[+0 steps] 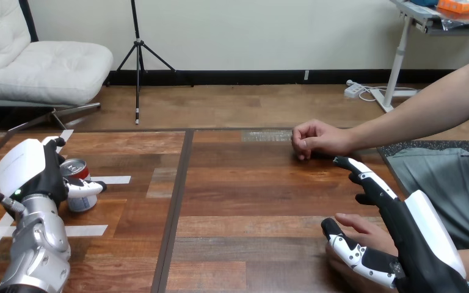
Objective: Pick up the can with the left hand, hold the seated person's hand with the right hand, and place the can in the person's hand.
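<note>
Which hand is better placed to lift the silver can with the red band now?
Left. The left hand has its thumb curled round the silver, red-banded metal can on the wooden table. The right hand is across the table, open, beside the person's nearer hand.

The brown wooden plank tabletop point(250, 201) carries flat white tape strips point(115, 179) just beside and near the left hand point(33, 171), a dark straight seam point(180, 195) running front to back between the left hand and the right hand point(403, 238), and a dark grey speckled mat point(439, 146) lying beyond the right hand.
</note>
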Robot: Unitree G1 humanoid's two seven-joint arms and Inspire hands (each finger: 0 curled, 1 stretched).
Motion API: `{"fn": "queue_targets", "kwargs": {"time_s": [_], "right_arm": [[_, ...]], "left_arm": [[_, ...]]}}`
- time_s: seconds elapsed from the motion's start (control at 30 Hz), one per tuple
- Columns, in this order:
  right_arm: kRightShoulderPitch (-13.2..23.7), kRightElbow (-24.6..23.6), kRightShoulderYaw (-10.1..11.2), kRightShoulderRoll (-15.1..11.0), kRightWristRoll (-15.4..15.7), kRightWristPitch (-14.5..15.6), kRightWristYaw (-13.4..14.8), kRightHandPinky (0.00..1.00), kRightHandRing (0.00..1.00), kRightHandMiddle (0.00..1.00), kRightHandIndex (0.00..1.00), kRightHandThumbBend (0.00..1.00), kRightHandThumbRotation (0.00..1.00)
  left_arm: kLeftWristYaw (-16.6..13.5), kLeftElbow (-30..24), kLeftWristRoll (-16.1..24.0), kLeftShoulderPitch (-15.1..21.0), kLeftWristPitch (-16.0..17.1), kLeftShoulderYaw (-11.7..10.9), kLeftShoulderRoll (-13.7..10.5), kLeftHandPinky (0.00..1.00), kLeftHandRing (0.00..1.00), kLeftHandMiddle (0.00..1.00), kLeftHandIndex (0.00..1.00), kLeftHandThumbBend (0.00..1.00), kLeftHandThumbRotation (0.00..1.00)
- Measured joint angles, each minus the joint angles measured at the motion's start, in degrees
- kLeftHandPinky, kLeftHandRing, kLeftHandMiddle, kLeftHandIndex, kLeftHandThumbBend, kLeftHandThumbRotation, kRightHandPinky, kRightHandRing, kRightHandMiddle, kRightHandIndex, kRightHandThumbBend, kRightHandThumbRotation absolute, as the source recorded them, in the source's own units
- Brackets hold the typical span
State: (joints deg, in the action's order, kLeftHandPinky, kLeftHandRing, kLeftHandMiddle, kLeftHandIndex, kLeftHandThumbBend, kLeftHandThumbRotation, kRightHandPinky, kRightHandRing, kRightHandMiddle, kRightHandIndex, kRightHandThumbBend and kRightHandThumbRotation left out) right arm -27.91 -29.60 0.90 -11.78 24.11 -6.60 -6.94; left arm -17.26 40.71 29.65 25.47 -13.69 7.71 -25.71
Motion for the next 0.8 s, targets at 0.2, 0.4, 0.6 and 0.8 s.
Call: {"fn": "queue_targets", "kwargs": {"time_s": [0.2,0.4,0.6,0.8], "right_arm": [[0.00,0.00,0.18,-0.04,0.04,0.00,0.00,0.83,0.92,0.94,0.90,0.33,0.00],[0.00,0.00,0.26,-0.04,0.08,0.00,0.00,0.83,0.92,0.94,0.90,0.33,0.00],[0.00,0.00,0.26,-0.04,0.12,0.00,0.00,0.82,0.91,0.94,0.90,0.33,0.00],[0.00,-0.01,0.25,-0.04,0.10,0.00,0.00,0.82,0.91,0.94,0.90,0.33,0.00]], "left_arm": [[-0.16,0.82,0.00,0.70,0.06,0.06,0.20,0.62,0.74,0.79,0.86,0.84,0.15],[-0.69,1.87,0.00,1.44,0.51,0.10,0.45,0.61,0.74,0.79,0.84,0.83,0.15],[-0.81,2.83,0.00,2.23,0.51,0.19,0.75,0.61,0.74,0.80,0.83,0.83,0.17],[-0.91,4.01,0.00,2.93,0.55,0.23,1.12,0.62,0.76,0.81,0.83,0.82,0.17]]}}
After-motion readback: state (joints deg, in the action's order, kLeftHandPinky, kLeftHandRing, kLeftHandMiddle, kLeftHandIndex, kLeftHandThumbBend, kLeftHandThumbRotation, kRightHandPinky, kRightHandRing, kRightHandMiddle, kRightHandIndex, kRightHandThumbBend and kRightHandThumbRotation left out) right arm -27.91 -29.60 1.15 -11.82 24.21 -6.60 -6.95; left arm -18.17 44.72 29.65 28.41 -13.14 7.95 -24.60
